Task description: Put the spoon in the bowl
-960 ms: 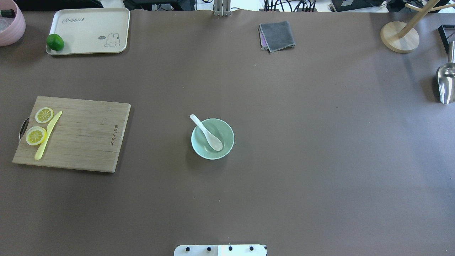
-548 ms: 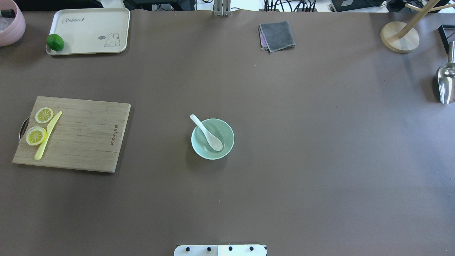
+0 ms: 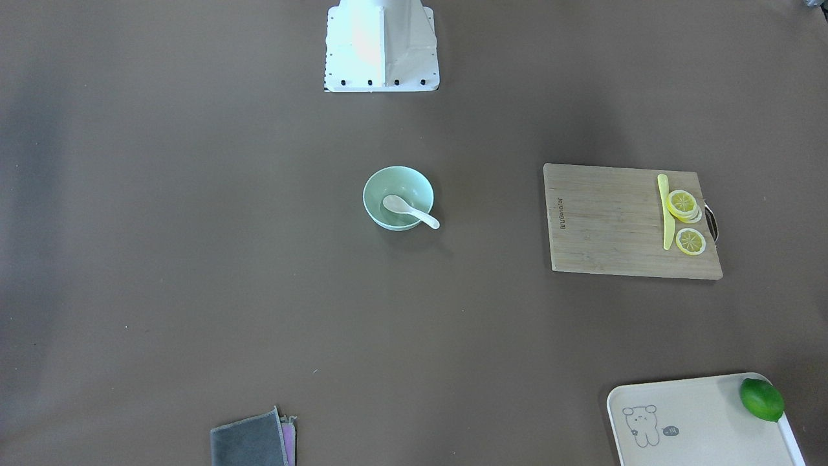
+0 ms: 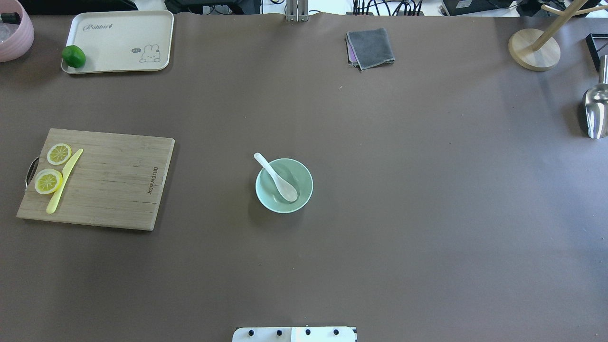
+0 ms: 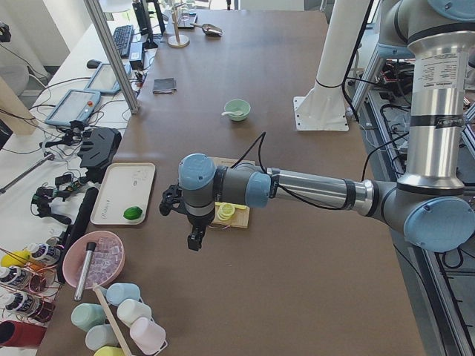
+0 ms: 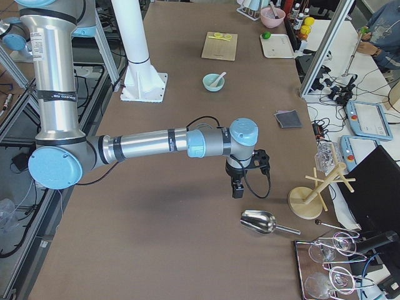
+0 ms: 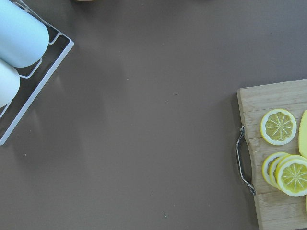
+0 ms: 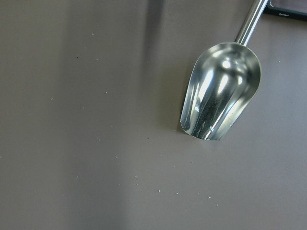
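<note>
The white spoon (image 4: 278, 179) lies in the mint-green bowl (image 4: 284, 209) at the table's middle, scoop down inside, handle resting over the rim toward the far left. Both show in the front view, spoon (image 3: 404, 208) and bowl (image 3: 398, 169). No gripper is near them. My left gripper (image 5: 194, 241) hangs over the table's left end beside the cutting board. My right gripper (image 6: 237, 189) hangs over the right end next to the metal scoop. They show only in the side views, so I cannot tell whether they are open or shut.
A cutting board (image 4: 114, 185) with lemon slices and a yellow knife (image 4: 64, 180) lies at the left. A tray (image 4: 128, 33) with a lime (image 4: 73, 56) and a grey cloth (image 4: 370, 47) lie at the far edge. A metal scoop (image 4: 596, 114) and a wooden stand (image 4: 534, 50) are at the right.
</note>
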Robot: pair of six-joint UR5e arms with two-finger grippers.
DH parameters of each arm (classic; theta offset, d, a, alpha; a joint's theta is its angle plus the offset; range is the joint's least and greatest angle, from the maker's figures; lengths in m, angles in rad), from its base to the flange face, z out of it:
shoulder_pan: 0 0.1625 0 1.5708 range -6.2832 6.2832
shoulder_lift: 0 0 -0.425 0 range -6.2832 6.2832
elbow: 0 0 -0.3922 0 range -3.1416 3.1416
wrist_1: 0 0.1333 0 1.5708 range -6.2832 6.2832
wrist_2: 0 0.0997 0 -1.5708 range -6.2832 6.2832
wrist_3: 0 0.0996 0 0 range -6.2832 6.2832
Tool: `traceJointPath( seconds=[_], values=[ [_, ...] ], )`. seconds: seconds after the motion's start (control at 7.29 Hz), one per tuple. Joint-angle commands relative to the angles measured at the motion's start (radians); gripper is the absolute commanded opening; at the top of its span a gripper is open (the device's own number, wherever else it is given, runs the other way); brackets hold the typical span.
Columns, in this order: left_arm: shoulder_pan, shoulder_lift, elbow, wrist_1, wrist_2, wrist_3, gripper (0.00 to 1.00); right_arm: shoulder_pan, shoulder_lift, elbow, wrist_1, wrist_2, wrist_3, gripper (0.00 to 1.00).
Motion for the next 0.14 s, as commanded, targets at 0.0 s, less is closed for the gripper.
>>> traceJointPath(
  seconds=[0.0],
  values=[
    [-0.002, 0.011, 0.003, 0.001, 0.002, 0.0, 0.98, -0.001, 0.025, -0.012, -0.004, 0.002, 0.001, 1.0]
  ],
)
